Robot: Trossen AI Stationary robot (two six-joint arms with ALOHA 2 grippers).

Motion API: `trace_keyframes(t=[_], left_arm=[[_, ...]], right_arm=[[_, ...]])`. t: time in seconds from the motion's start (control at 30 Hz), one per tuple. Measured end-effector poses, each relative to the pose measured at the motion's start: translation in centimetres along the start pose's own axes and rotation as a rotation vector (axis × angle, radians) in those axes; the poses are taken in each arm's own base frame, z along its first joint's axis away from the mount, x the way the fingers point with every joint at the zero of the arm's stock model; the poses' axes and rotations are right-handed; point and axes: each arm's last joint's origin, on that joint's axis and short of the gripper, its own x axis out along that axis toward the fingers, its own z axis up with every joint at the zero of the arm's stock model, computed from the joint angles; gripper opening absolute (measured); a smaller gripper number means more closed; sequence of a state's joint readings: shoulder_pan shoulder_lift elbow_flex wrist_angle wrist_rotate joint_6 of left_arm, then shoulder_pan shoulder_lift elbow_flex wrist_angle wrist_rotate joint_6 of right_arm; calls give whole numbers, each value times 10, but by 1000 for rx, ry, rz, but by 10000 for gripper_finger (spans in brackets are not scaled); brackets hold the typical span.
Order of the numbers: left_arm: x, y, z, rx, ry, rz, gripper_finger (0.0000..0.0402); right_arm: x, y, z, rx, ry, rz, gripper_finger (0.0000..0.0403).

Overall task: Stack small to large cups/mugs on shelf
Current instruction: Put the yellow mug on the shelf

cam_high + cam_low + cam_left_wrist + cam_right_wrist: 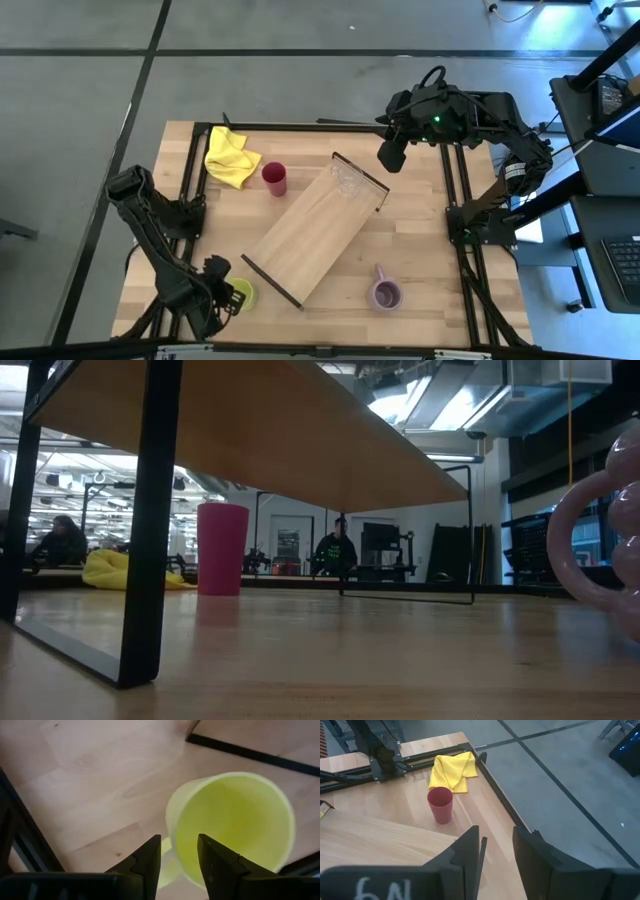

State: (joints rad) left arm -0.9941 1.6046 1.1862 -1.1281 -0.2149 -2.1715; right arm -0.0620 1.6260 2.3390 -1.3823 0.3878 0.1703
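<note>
The lime-yellow mug (240, 293) stands on the table near its front left corner and fills the left wrist view (235, 825). My left gripper (222, 296) (179, 855) is part open over it. The dark red tumbler (275, 179) (440, 805) stands upright near the shelf's far end. The lilac mug (384, 293) (600, 550) stands at the front right. The light-wood shelf (310, 235) lies slantwise mid-table, raised on its dark end frames (150, 520). My right gripper (390, 155) (496, 845) hangs part open and empty above the shelf's far end. My left gripper has the lime-yellow mug's wall at the rim, beside the handle (172, 852), between its two fingers. One finger (215, 860) is inside the cup and one (147, 862) outside by the handle. The fingers come nearly straight down from the table's left. The mug's base is hidden.
A crumpled yellow cloth (230, 155) (452, 770) lies at the far left, beside the tumbler. Dark metal rails (195, 190) run along the table's left and right sides. Bare tabletop lies between the shelf and the lilac mug. People show in the room beyond (338, 550).
</note>
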Motion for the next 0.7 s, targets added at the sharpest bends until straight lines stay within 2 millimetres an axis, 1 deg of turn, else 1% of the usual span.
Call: trace_keyframes(t=[0.17,0.3,0.4,0.53,0.6,0.7], left_arm=[[9,2,-1,-2,14,-6,121],[17,4,-3,0,36,-10,108],[17,4,-3,3,36,-12,79],[17,4,-3,4,37,-5,20],[16,4,-3,4,43,-7,9],[11,5,0,-1,57,-24,6]], right_arm=[[0,0,0,1,0,0,120],[0,0,0,0,0,0,120],[0,0,0,0,0,0,120],[0,0,0,-1,0,-1,120],[0,0,0,-15,0,-2,120],[0,0,0,-18,0,-2,120]])
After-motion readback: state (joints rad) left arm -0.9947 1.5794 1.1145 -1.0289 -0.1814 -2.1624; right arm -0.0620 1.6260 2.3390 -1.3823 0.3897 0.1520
